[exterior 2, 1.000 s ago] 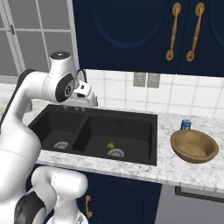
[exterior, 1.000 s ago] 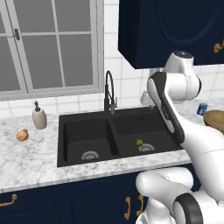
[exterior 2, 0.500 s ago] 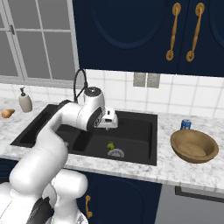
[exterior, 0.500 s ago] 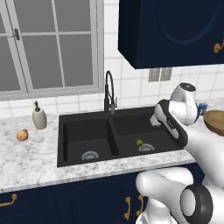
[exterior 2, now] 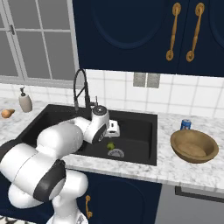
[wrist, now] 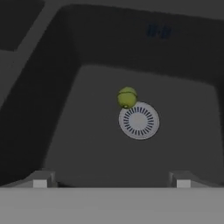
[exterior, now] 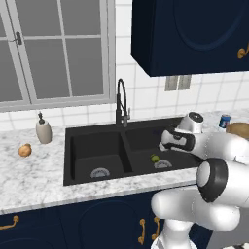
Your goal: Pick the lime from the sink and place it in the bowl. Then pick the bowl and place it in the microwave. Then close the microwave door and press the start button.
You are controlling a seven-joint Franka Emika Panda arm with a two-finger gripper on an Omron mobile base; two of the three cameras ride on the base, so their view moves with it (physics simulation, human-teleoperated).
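Note:
The lime lies on the floor of the right basin of the black sink, touching the edge of the round steel drain. My gripper hangs open just above that basin, pointing down, with the lime a short way below and ahead of the fingertips and nothing between them. The wooden bowl stands empty on the counter right of the sink. The microwave is out of view.
A black arched tap rises behind the divider between the basins. A soap dispenser and an orange-brown lump sit on the left counter. A blue can stands behind the bowl.
The arm has swung down from high above the counter to the right basin, bringing the hand close over the lime. The lime and bowl have not moved.

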